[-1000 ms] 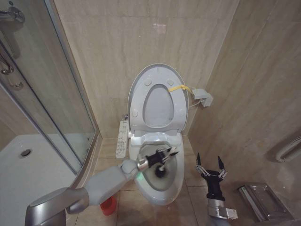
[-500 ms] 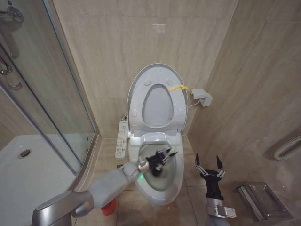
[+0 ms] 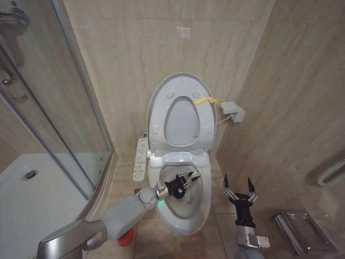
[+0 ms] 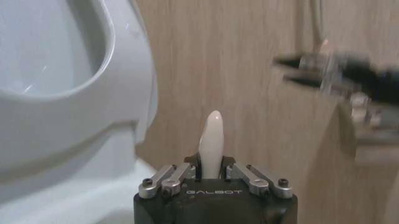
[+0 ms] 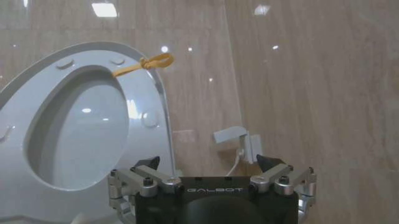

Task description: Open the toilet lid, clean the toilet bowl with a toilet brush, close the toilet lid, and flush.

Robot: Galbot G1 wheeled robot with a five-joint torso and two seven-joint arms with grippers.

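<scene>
We are finding the toilet lid (image 3: pixel 182 116) raised behind the left pincer (image 3: pixel 186 181), which is grasping the toilet brush (image 4: pixel 211 140) inside the toilet bowl (image 3: pixel 180 216); scrubbing is underway. The right pincer (image 3: pixel 240 190) is idling released beside it. Closing and flushing are outstanding.

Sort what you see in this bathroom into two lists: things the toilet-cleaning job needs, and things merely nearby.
Needed for the job:
- glossy white oval toilet lid, standing open
- white ceramic toilet bowl
- thin white-handled toilet brush, held by the left claw over the bowl
- small round red cup holder on the floor

Merely nearby:
- glass shower screen
- metal fixture on the floor
- right claw, open and idle
</scene>
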